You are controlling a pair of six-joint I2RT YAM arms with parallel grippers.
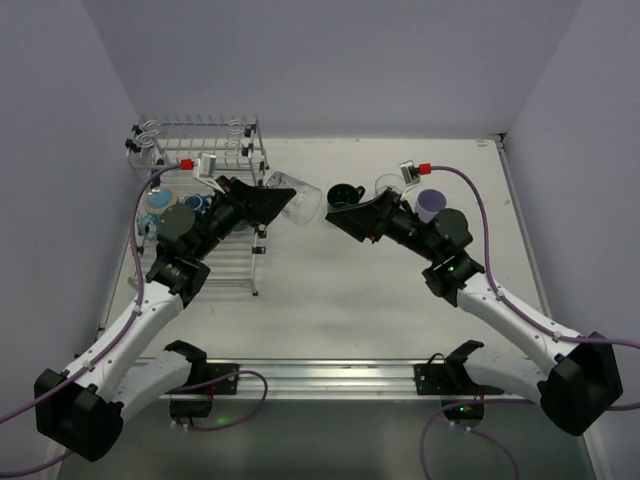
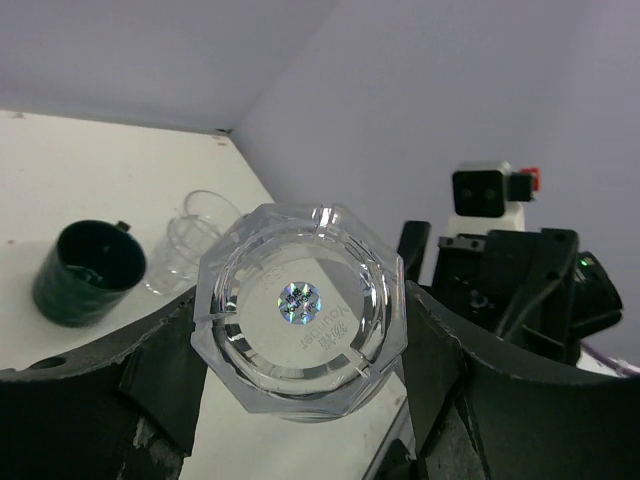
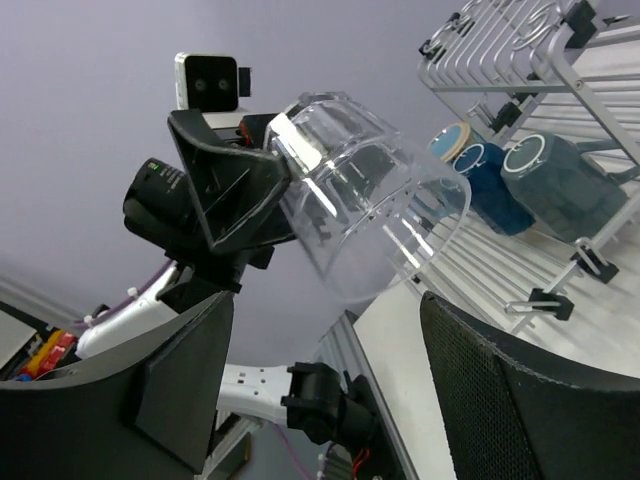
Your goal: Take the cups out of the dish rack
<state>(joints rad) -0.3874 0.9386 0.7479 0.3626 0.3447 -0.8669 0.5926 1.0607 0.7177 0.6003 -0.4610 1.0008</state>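
My left gripper (image 1: pixel 278 204) is shut on a clear glass tumbler (image 1: pixel 300 203) and holds it on its side above the table, to the right of the dish rack (image 1: pixel 200 150). In the left wrist view the tumbler's base (image 2: pixel 300 315) sits between my fingers (image 2: pixel 165 370). My right gripper (image 1: pixel 342 217) is open and empty, facing the tumbler (image 3: pixel 365 190) a short way off. A dark green mug (image 1: pixel 345 193), another clear glass (image 1: pixel 388 185) and a lavender cup (image 1: pixel 432 203) stand on the table. Light blue (image 1: pixel 160 200), blue (image 1: pixel 195 203) and grey (image 1: pixel 180 222) mugs sit on the rack's lower tier.
The rack stands at the far left against the side wall. The right arm's body (image 2: pixel 520 280) is close to the held tumbler. The dark green mug (image 2: pixel 88 272) and clear glass (image 2: pixel 195 240) stand just beyond both grippers. A metal rail (image 1: pixel 320 375) runs along the near edge.
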